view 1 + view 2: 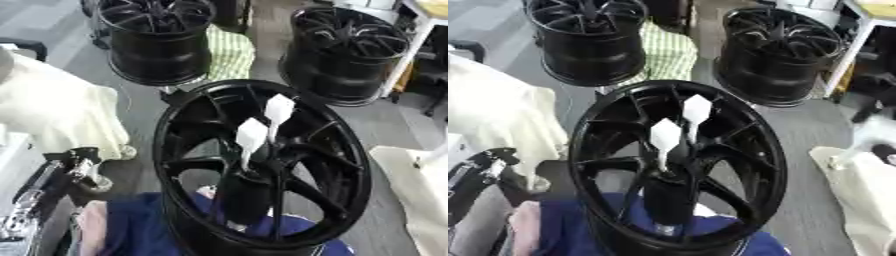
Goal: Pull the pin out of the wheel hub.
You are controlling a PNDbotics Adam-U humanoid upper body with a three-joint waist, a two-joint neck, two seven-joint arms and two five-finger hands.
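At the far left, cream fabric (48, 110) lies in soft folds. Below it, the robot's left hand (83, 162), black with silver metal parts, shows at the lower left edge. Its fingers are too indistinct to judge, so their opening cannot be told; it is apart from the wheel.

At centre stands the wheel hub (262, 165), a glossy black rim with thin radiating spokes, tilted so its face is turned up toward the camera. Its lower edge rests on blue cloth (140, 225) and is partly cut off by the frame bottom. Two white pins (666, 137) stand in the hub centre. Each has a block-like, cube-shaped head on a narrow shaft; the long axis runs from the hub outward and upward, heads uppermost. The shaft ends are lost against the dark hub.

Behind, two further black wheels (157, 40) stand on the grey floor, with green striped cloth (229, 52) between them. The right hand is partly seen at the right edge.
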